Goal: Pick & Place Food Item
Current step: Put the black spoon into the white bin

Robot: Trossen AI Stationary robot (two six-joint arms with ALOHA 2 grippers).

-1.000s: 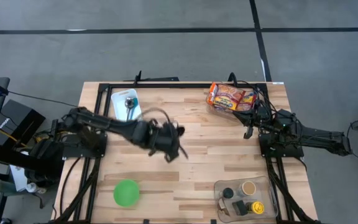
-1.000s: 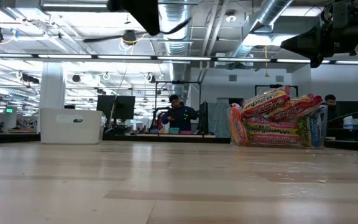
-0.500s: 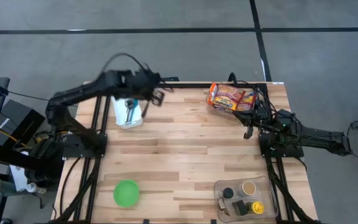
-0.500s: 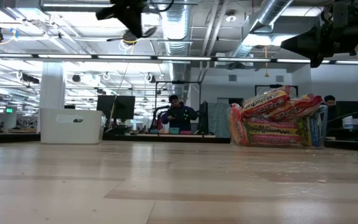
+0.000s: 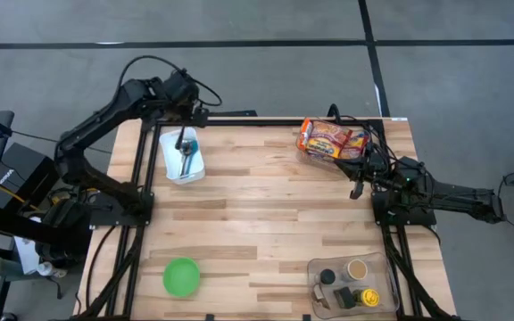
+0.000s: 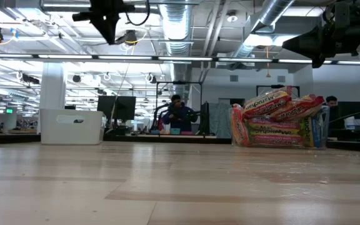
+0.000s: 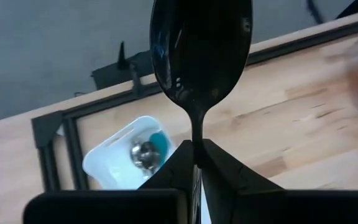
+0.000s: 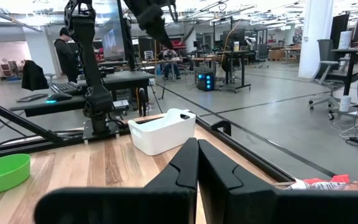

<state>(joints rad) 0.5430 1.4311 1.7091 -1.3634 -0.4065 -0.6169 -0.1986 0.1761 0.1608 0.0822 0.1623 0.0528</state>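
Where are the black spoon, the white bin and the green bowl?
Spoon (image 7: 201,46), left wrist view, on its bowl.
Bin (image 5: 169,166), high view, on its near rim.
Green bowl (image 5: 181,275), high view, on its middle.

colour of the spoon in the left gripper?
Black, glossy spoon; clearest in the left wrist view.

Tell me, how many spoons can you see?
At least 3: a black spoon gripped in the left jaws above the table's far left corner, and two or more spoons in the white bin. More may be hidden.

black spoon (image 7: 201,53) — bowl up, handle pinched | white bin (image 5: 183,153) — far-left table corner, holds utensils
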